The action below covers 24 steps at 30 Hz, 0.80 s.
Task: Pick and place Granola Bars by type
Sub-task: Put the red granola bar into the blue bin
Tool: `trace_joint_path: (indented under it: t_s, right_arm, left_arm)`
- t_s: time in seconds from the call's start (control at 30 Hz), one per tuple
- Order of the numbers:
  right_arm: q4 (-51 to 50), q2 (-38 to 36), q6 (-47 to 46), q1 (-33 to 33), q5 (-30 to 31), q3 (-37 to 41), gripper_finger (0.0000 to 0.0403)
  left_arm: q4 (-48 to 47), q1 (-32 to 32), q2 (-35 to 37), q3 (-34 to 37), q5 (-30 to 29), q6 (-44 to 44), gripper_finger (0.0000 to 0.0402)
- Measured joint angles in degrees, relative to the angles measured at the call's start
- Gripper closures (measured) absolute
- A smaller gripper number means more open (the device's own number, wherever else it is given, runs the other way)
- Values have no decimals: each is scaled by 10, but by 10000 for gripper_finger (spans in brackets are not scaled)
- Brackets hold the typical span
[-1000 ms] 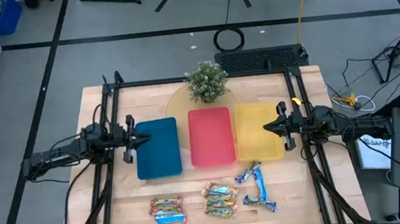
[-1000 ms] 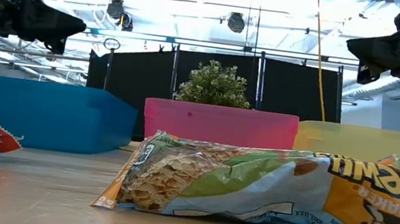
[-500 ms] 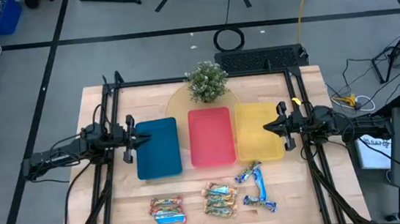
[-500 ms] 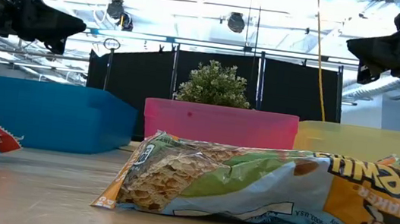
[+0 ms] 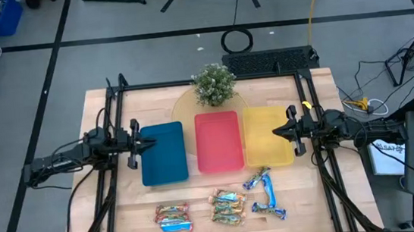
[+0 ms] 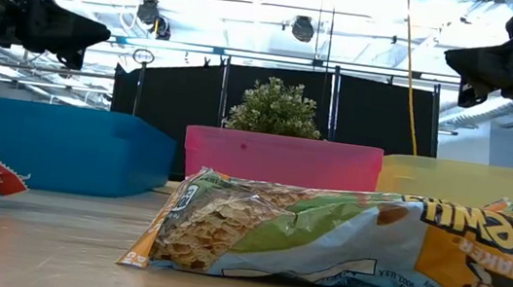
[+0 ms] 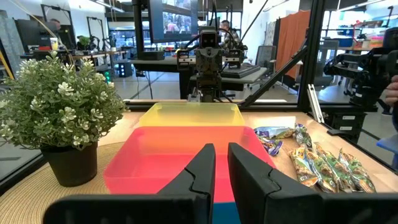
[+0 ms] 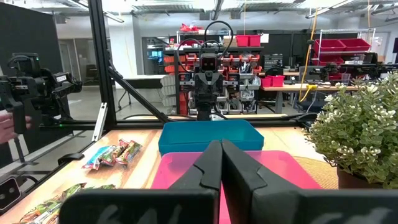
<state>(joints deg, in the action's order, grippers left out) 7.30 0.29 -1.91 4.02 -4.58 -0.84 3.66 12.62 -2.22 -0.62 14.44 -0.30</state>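
From above, no sorting has begun, by my reading: the blue tray (image 5: 162, 153), red tray (image 5: 218, 141) and yellow tray (image 5: 267, 135) lie side by side, all bare, while the granola bars sit in three small heaps along the near edge of the worktop (image 5: 125, 215), blue-and-red ones (image 5: 173, 217), tan-and-teal ones (image 5: 227, 208) and shiny blue ones (image 5: 265, 194); the left end effector (image 5: 147, 143) hangs over the blue tray's outer edge and the right end effector (image 5: 277, 132) over the yellow tray's outer edge, both well apart from the bars; the next move calls for one arm to swing toward the near edge and drop onto a single bar, opening first. From worktop height, a tan-and-teal bar (image 6: 343, 240) fills the foreground, with both arms high above the trays, touching nothing. In the left wrist view, the left fingers (image 7: 200, 171) stand a narrow slit apart and hold nothing; the potted plant (image 7: 59, 112) stands beside the red tray. In the right wrist view, the right fingers (image 8: 211, 165) are pressed together, empty.
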Motion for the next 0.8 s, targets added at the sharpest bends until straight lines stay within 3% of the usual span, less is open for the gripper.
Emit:
trace_joint_path:
  t_s: [0.8]
  right_arm:
    - [2,0,-23,0,1,0,403]
  left_arm:
    - [0,0,0,0,0,0,353]
